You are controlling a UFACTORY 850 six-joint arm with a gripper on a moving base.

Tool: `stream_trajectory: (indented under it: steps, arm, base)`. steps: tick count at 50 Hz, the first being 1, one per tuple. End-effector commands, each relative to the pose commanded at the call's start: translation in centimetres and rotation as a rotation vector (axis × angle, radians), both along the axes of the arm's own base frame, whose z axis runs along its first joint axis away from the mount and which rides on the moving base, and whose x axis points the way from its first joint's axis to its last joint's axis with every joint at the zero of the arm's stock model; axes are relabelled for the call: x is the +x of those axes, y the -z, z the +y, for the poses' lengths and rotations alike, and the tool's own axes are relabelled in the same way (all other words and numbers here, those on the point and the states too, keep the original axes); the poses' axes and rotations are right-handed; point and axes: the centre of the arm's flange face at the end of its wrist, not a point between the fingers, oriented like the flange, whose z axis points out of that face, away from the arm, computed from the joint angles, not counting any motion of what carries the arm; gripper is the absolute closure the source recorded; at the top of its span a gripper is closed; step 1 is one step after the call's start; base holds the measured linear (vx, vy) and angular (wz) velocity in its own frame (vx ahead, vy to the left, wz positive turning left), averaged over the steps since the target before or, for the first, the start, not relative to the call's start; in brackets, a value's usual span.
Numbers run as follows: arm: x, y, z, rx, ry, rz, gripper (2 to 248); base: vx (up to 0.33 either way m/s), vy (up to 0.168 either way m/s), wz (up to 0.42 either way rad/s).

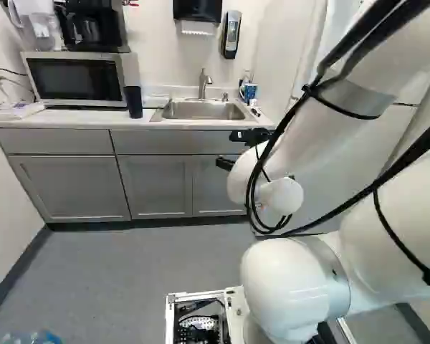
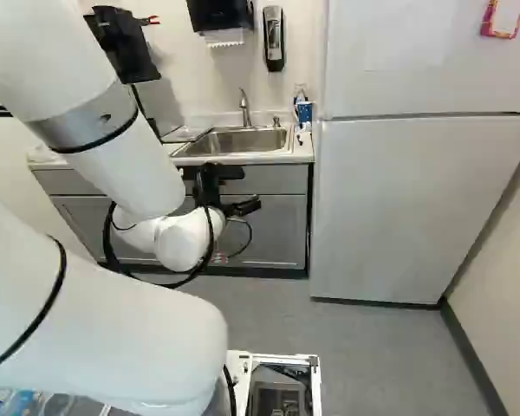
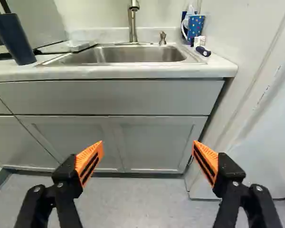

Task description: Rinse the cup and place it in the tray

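Rise first, then reach for the dotted cup

My gripper is spread wide; the cup, likely ours, stands beside the sink; I should clear the counter, then straddle it level and slowly.

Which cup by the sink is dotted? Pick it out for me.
The blue cup, right of the sink in the left base view: light dots cover it, while the dark tumbler beside the microwave is plain.
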Motion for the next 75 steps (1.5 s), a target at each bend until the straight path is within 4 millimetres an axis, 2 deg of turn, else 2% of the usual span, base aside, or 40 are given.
stream_trajectory:
  steps: [1, 21, 75]
  arm:
    - [0.8, -0.6, 0.0, 0.000, 0.000, -0.011, 3]
    - [4.1, -2.7, 0.1, 0.000, -0.002, -0.057, 3]
    - [9.2, -8.4, 0.6, 0.002, -0.016, -0.186, 3]
  base:
    - [0.000, 0.000, 0.000]
    - [0.000, 0.000, 0.000]
    - [0.000, 0.000, 0.000]
